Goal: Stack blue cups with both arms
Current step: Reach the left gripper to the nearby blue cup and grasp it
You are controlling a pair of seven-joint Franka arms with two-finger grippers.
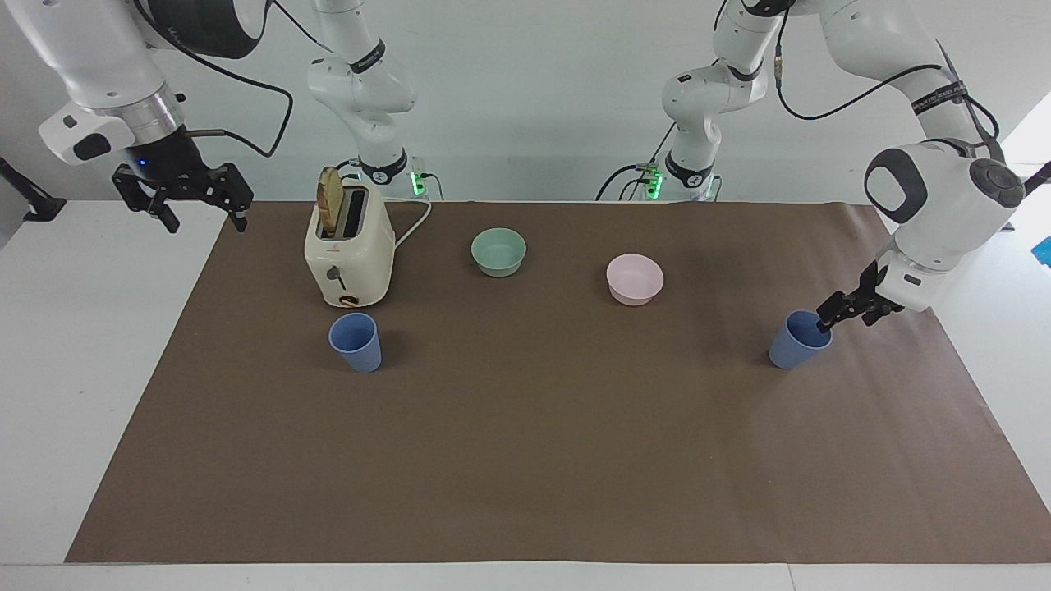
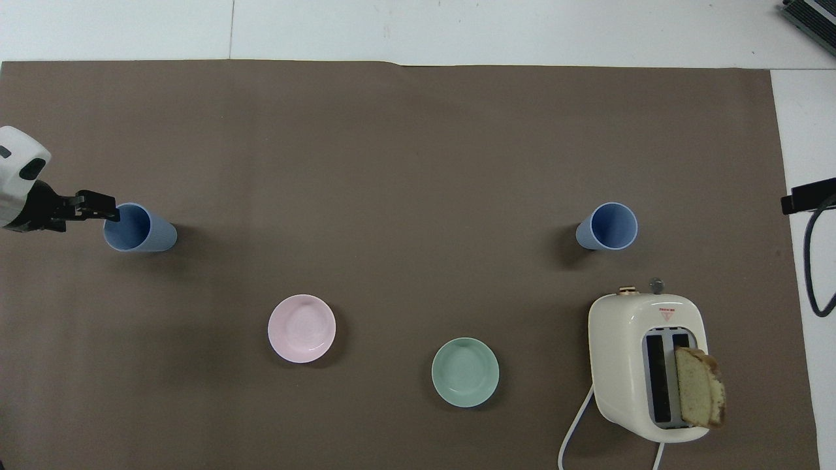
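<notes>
- Left claw [image 1: 829, 316] was low at the rim of the blue cup at the left arm's end [image 1: 799, 340] of the desk [image 1: 525, 460]. In the facing view its tip lay against the cup's upper edge on the side toward the end of the desk.
- Whether the left claw actually touched that cup could not be established, but its fingers were fully parted. No object was seen in its hold.
- The cup beside the left claw stood upright on the brown mat [image 1: 525, 492], mouth up.
- Right claw [image 1: 187, 201] hung in the air over the mat's edge at the right arm's end of the desk, waiting. Its fingers were spread wide and held nothing.
- The second blue cup [image 1: 355, 342] stood upright on the mat, well apart from the right claw and well apart from the first cup. The two cups were not stacked.
- A cream toaster [image 1: 348, 256] with a slice of bread [image 1: 330, 203] standing out of one slot sat between the right claw and the second cup, just beside that cup and nearer to the robots than it.
- A pale green bowl [image 1: 498, 251] and a pink bowl [image 1: 634, 279] rested on the mat between the two claws, each empty, the pink one toward the left claw.
</notes>
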